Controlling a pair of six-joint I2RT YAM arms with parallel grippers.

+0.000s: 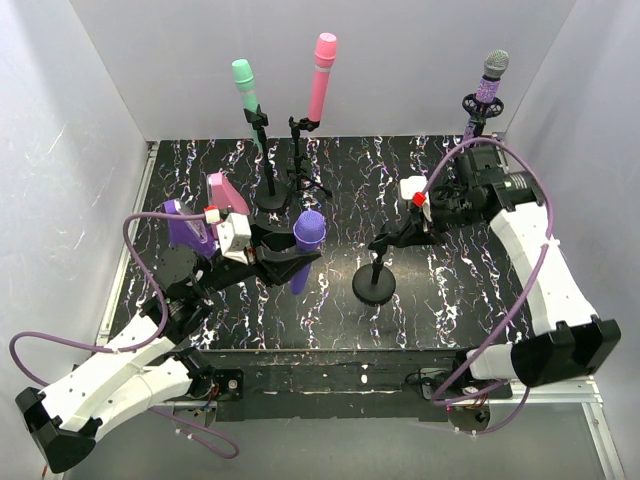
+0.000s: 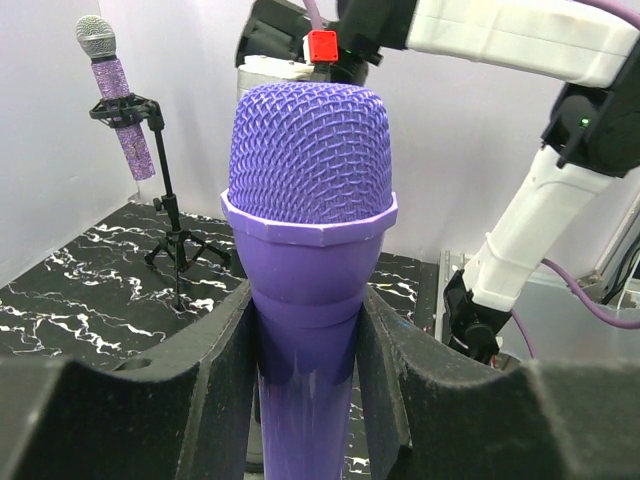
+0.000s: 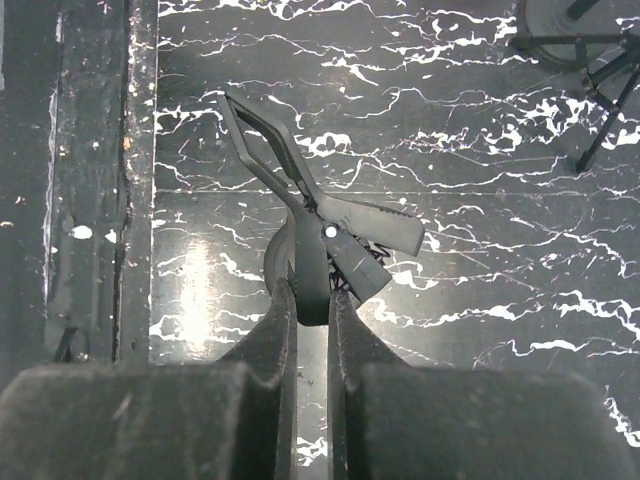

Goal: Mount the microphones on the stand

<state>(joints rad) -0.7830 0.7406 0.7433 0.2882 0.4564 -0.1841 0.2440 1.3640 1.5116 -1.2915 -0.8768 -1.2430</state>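
Note:
The plain purple microphone (image 1: 306, 243) stands upright between the pads of my left gripper (image 1: 287, 262), head up. In the left wrist view it (image 2: 308, 200) fills the middle, and the left gripper (image 2: 305, 340) is shut on its handle below the head. My right gripper (image 1: 410, 232) is shut on the black clip (image 3: 322, 215) of the bare stand (image 1: 375, 285); in the right wrist view the right gripper (image 3: 312, 305) pinches one clip handle, and the clip's thin arms spread toward the upper left. The mint green (image 1: 244, 82), pink (image 1: 323, 70) and glittery purple (image 1: 490, 85) microphones sit in stands at the back.
A pink wedge (image 1: 225, 192) and a purple wedge (image 1: 186, 226) sit by my left arm's wrist. The back stands' bases and tripod legs (image 1: 300, 188) stand behind the purple microphone. White walls close in the black marbled table (image 1: 470, 290) on three sides.

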